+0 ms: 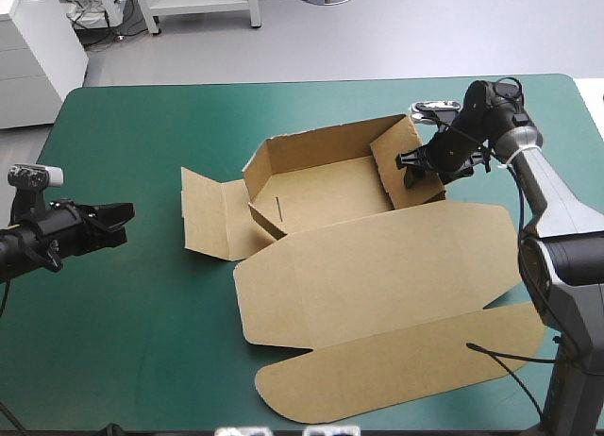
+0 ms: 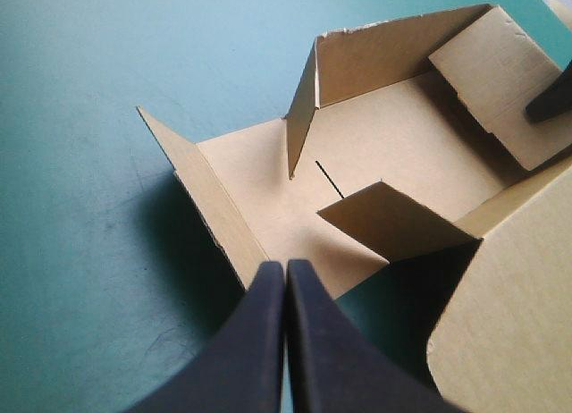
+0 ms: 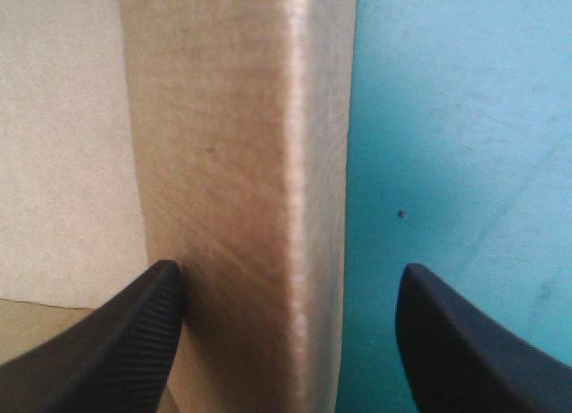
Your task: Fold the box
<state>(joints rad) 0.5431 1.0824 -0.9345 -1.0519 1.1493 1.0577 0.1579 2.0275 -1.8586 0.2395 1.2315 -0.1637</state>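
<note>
While the right gripper [image 3: 288, 270] stands spread astride a rounded, matte wall, the brown box [image 1: 359, 266] lies half-raised, lid flat, on the teal-green cover [image 1: 123, 342]. Ahead of the left gripper [image 2: 285, 265], pinched to a point, its side flap tilts.

Table [image 1: 113, 379]: teal-green cover [image 1: 142, 125] over the whole top, lying smooth and flat. Rounded corners at far left and far right; far edge straight. Left side of the cover shows faint dark scuff marks [image 2: 134, 172] in the left wrist view. Right wrist view: one small dark speck [image 3: 400, 214] on the cover, faint pale streaks [image 3: 527, 288] near it.
</note>
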